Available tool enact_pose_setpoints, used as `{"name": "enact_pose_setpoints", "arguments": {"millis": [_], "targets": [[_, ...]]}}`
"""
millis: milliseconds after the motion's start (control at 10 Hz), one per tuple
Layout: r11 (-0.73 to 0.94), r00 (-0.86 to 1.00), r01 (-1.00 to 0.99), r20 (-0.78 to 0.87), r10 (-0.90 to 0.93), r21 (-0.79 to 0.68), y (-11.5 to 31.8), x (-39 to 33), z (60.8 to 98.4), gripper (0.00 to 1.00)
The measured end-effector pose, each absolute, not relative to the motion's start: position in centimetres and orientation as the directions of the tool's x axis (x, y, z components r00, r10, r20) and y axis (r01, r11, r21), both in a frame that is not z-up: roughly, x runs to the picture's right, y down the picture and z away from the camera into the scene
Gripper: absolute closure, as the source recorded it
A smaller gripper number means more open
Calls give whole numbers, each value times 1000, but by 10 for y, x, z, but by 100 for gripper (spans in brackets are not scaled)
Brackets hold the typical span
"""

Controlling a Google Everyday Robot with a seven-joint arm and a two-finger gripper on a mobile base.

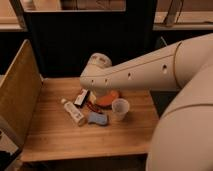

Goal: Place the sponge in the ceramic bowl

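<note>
Finds the sponge (97, 118) lying flat on the table (50, 142), outside the bowl (111, 98) and just in front of it, set between bottle (74, 111) and cup (120, 108), so leaving little room on either side for a grasp. Places the gripper (91, 102) low under the arm (135, 75), by the bowl's left rim and just behind the sponge, probably held there to come down on it from above; cannot tell whether open, closed or holding anything.
</note>
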State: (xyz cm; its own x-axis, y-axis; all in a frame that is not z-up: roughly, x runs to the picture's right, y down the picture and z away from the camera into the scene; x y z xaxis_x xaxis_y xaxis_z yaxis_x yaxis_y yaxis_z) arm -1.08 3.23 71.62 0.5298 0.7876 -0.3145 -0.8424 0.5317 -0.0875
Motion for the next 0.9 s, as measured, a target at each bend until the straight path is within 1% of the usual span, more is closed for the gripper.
{"name": "enact_pose_setpoints", "arguments": {"millis": [200, 400, 600, 900], "targets": [[609, 642, -765, -318, 697, -210, 61, -57, 730, 20], [636, 693, -720, -342, 634, -278, 82, -71, 743, 20], [640, 705, -707, -375, 602, -302, 90, -64, 762, 20], [596, 665, -743, -437, 606, -304, 99, -41, 784, 20]]}}
